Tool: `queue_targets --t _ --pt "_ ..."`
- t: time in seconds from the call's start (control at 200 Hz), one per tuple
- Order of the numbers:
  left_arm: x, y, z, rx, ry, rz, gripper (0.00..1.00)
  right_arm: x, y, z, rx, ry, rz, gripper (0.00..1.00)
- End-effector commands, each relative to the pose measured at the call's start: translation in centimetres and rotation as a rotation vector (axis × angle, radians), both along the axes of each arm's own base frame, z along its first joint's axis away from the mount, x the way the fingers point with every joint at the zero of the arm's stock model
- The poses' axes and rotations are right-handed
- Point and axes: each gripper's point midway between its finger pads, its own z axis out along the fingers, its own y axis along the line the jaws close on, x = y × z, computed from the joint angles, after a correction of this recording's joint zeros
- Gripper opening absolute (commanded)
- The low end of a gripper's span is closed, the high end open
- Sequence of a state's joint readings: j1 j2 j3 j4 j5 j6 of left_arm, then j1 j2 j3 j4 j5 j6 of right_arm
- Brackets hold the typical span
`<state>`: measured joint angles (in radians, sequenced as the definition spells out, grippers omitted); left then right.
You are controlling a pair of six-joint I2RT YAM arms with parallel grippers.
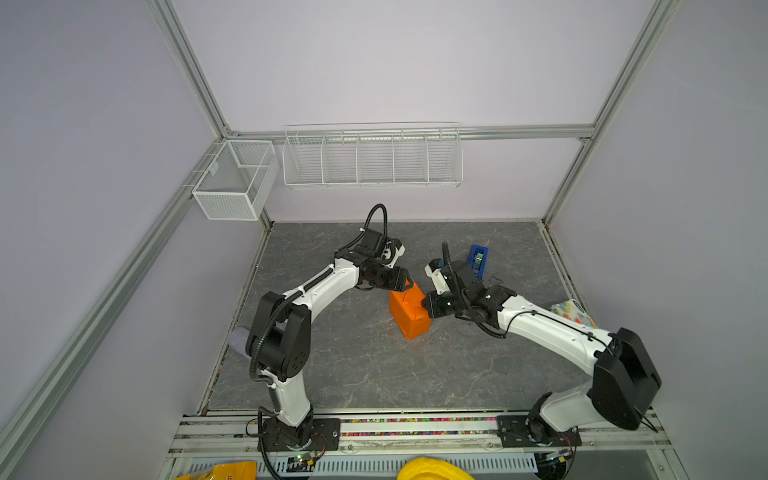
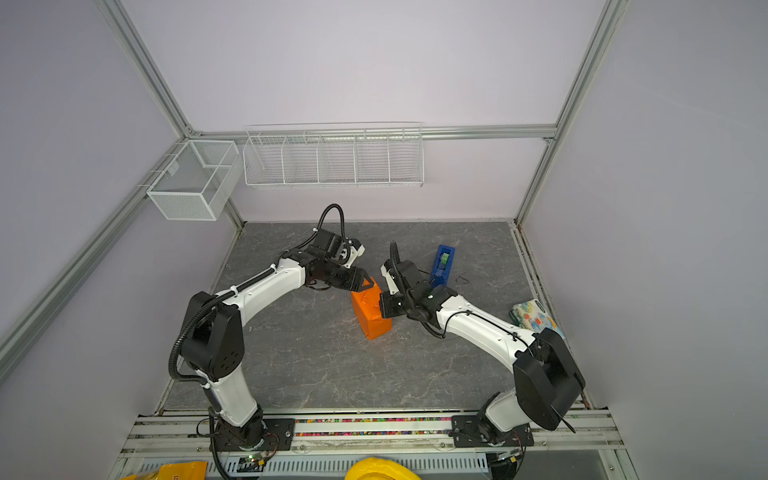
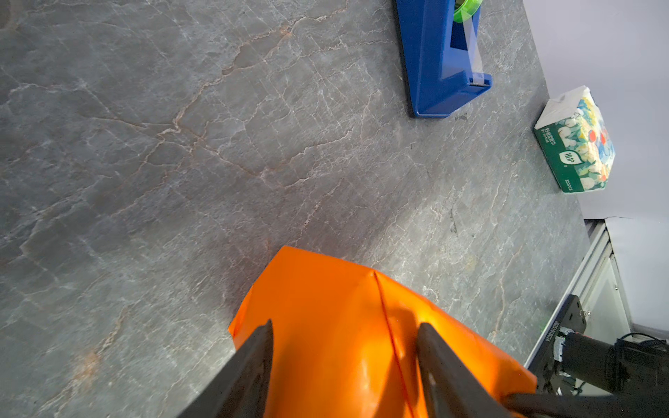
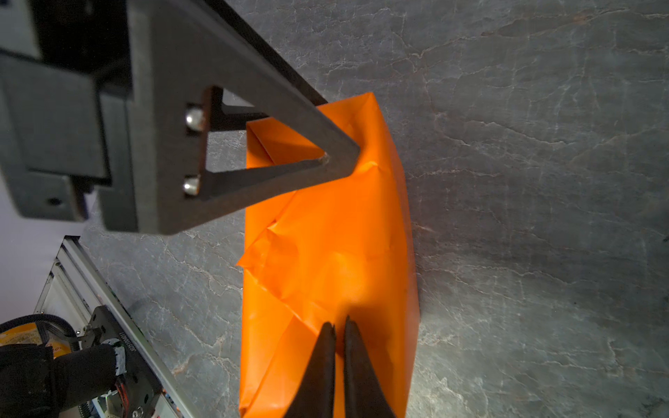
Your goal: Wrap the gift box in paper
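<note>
Evidently late in the wrap: the paper (image 4: 325, 235) already encloses the gift box, with no slate-blue showing anywhere, so the box sits hidden inside the orange parcel standing on the table (image 3: 181, 144) between the two sets of fingers. The left gripper (image 3: 344, 325) has its jaws spread, one finger either side of a crease, both laid over the parcel's end rather than clamping its sides. My reading is that it pins that end so the parcel cannot slide. The right gripper (image 4: 338, 322) meets the opposite end with jaws drawn almost together, tips against the paper beside a diagonal fold. Whether a flap is caught between them cannot be told; the likely purpose is creasing or tucking that end. A loose corner (image 4: 268, 249) lifts midway between the grippers. Beyond the left fingers stands a blue tape dispenser (image 3: 434, 72) with a green roll (image 3: 467, 7), within reach, presumably for sealing. Further off lies a patterned packet (image 3: 575, 144): green panel, leaf logo with two Chinese characters, a line of smaller characters, and what looks like "100PCS". No writing on the paper or dispenser.
</note>
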<state>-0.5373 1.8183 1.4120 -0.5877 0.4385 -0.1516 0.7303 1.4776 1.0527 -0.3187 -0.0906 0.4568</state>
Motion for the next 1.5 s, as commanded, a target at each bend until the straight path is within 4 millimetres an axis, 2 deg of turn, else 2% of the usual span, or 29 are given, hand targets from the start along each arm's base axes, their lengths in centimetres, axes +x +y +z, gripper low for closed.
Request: queue_targets --t 0.0,0.105,0.275,0.405,0.725,0.83,0.935,1.055,1.15,1.25,1.335,1.5 --pt "-1.6 2.6 -4.4 0.157 0.099 0.016 0.62 0.3 0.5 0.9 0.012 -0.002 -0.01 0.12" --pt "-1.7 2.6 -4.3 0.156 0.099 0.016 0.63 0.7 1.7 0.9 0.049 0.008 -0.001 0.12" --pt "-1.7 2.8 -4.5 0.162 0.102 0.021 0.62 0.7 3.2 -0.8 0.058 0.055 0.01 0.12" --pt "-1.7 2.9 -4.6 0.16 0.102 0.028 0.62 -0.3 4.3 -1.7 0.088 0.095 0.033 0.11" --pt "-1.7 3.1 -4.9 0.166 0.105 0.033 0.62 -2.4 5.9 -1.7 0.122 0.111 0.085 0.11" --pt "-1.6 3.2 -5.1 0.167 0.109 0.036 0.62 -2.5 5.9 -0.9 0.135 0.091 0.096 0.11" --pt "-1.6 3.3 -5.2 0.169 0.111 0.036 0.62 -2.7 5.9 1.0 0.163 0.058 0.101 0.11" --pt "-1.6 3.4 -5.2 0.176 0.111 0.036 0.62 -4.2 6.3 2.1 0.176 0.049 0.119 0.11" --pt "-1.7 3.6 -5.3 0.189 0.115 0.031 0.62 -5.9 6.8 1.0 0.158 0.082 0.138 0.11" --pt "-1.9 3.9 -5.2 0.208 0.115 0.026 0.62 -6.9 6.7 -1.1 0.125 0.122 0.111 0.11" --pt "-2.1 4.0 -5.3 0.216 0.119 0.02 0.62 -6.7 5.9 -2.7 0.093 0.135 0.055 0.09" --pt "-2.8 4.3 -5.6 0.23 0.143 0.0 0.62 -5.4 3.8 -3.8 0.029 0.124 -0.04 0.07"
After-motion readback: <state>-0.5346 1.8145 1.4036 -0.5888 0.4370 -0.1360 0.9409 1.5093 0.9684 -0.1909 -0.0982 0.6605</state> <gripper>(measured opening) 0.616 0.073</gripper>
